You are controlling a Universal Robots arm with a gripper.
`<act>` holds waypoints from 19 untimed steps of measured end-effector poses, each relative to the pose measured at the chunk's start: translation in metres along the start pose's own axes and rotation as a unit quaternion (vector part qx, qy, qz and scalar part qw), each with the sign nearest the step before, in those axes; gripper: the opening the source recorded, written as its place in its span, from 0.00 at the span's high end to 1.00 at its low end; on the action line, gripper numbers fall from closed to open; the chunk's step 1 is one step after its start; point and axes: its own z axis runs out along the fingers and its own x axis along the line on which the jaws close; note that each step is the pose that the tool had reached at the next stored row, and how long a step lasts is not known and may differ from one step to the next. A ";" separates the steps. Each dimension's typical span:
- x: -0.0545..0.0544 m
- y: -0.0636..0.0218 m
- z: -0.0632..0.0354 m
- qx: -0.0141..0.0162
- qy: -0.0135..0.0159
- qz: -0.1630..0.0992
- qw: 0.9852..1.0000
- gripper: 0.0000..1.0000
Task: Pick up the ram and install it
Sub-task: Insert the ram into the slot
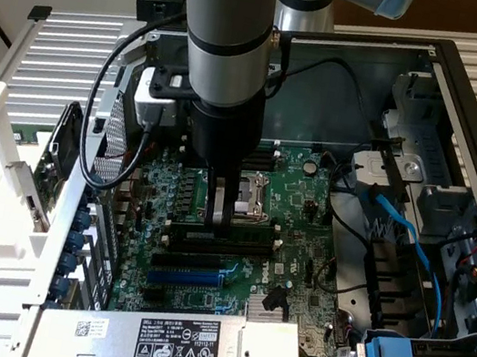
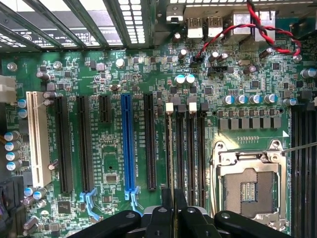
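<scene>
Ram (image 1: 255, 229) edge-on between fingers (image 2: 177, 199) clamped on it, beside processor socket (image 2: 246, 191).

Arm: your arm (image 1: 229, 47) stands upright over the processor socket (image 1: 252, 195).
Gripper: your gripper (image 1: 223, 222) hangs low at that socket's edge.
Fingers: your fingers (image 2: 181, 208) seem pinched on the ram (image 1: 253, 228).

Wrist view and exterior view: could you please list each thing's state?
ram: on edge at the memory slots; seating unclear.
gripper: shut on the ram.
processor socket: empty.
blue slot: empty.
computer case: open.
</scene>
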 end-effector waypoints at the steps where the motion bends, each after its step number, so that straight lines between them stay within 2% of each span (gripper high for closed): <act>1: 0.000 0.0000 0.0001 0.000 0.000 0.000 1.000 0.87; 19: 0.000 0.0002 0.0049 0.000 0.000 0.000 1.000 0.87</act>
